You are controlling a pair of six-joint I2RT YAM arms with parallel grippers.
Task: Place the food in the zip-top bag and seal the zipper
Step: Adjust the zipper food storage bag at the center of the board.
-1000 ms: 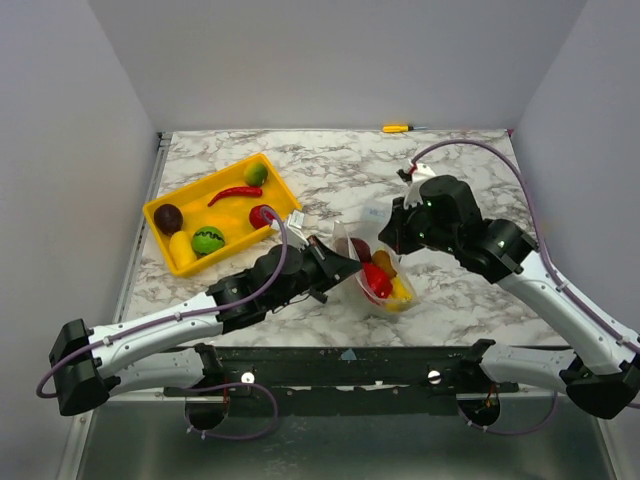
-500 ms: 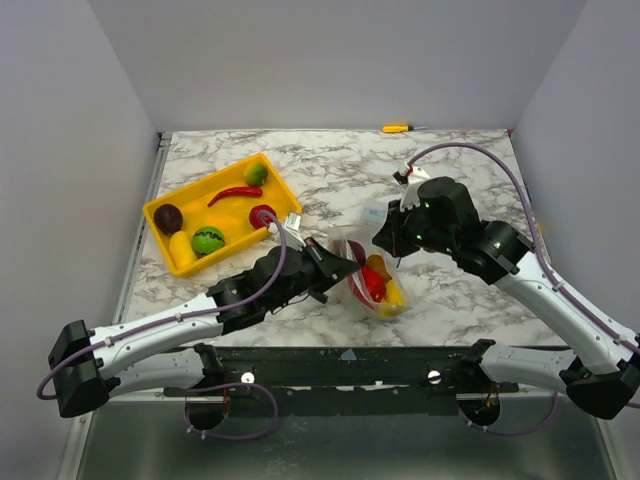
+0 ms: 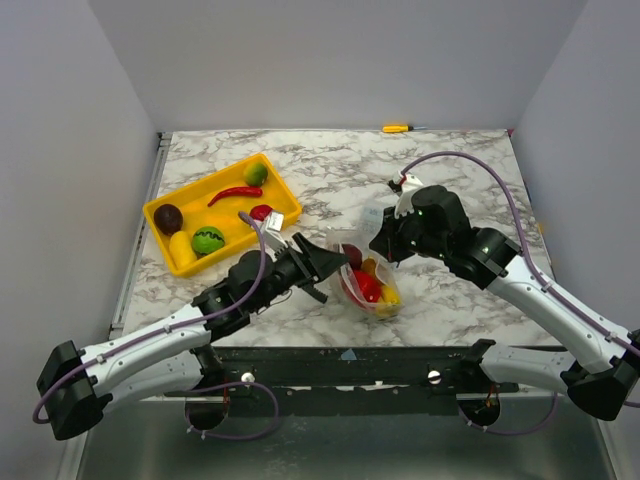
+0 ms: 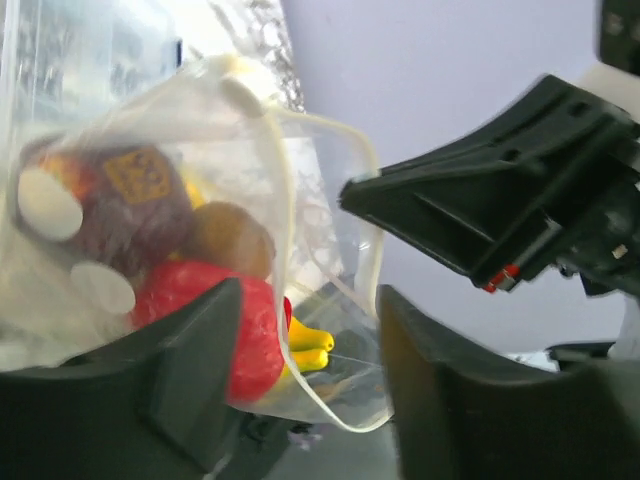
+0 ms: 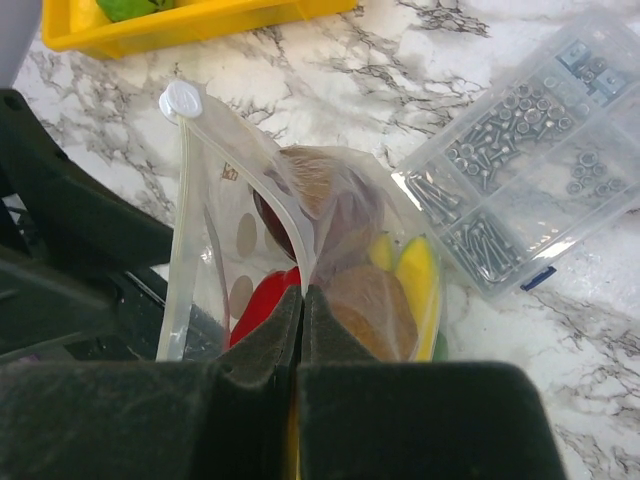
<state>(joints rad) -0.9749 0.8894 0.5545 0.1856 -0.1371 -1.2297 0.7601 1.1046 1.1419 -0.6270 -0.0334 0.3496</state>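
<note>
R tool clenched on zip-top bag rim, food inside; L tool released, splayed at bag's 9 o'clock.

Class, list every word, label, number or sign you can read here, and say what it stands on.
None can be read.
Orange sticker on a dark piece inside the zip-top bag: blurred.
Small mark on the bag's wall: too small.
Blue label on the clear parts box: too small.

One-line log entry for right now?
right gripper: jaws shut on zip-top bag rim | left gripper: jaws open at bag | food inside | zipper unsealed
</note>
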